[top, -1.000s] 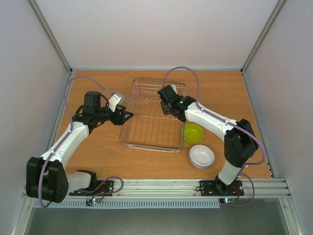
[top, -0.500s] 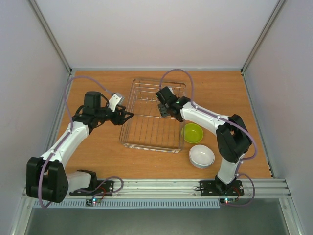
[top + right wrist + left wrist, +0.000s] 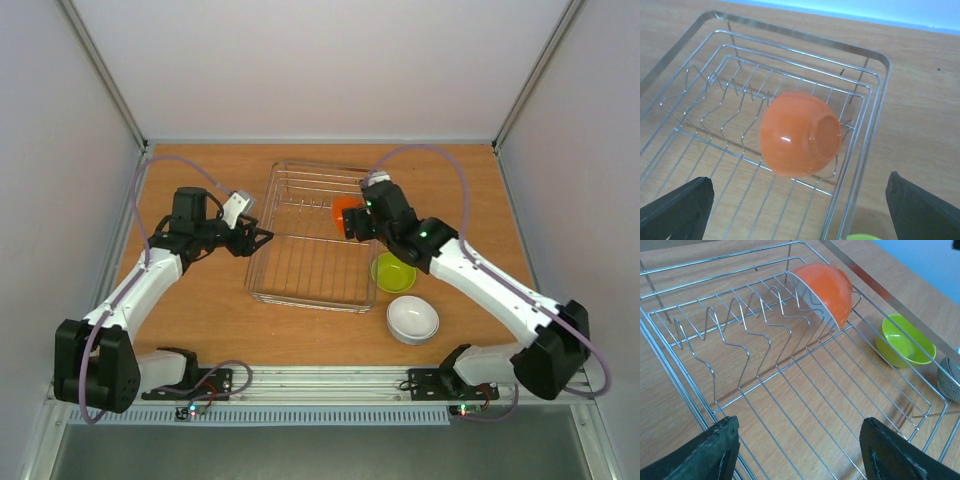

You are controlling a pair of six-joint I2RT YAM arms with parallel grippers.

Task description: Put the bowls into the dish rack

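The orange bowl [image 3: 344,211] lies tipped on its side against the wire prongs at the right side of the dish rack [image 3: 300,291]; it also shows in the left wrist view [image 3: 827,287] and the right wrist view [image 3: 800,132]. My right gripper [image 3: 358,222] is open and empty, just right of and above the orange bowl, not touching it [image 3: 800,212]. My left gripper [image 3: 262,238] is open and empty at the rack's left rim [image 3: 797,442]. The lime-yellow bowl [image 3: 393,271] and one white bowl [image 3: 412,318] sit upright on the table right of the rack. The other white bowl is out of view.
The rack's raised wire sides [image 3: 879,100] and its zigzag prongs [image 3: 740,335] stand across its far half. The lime-yellow bowl [image 3: 907,342] sits close to the rack's right rim. White walls close in the table on three sides.
My right gripper has moved up over the rack's right side, and the orange bowl now shows resting in the rack, free of the fingers. The left arm has not moved.
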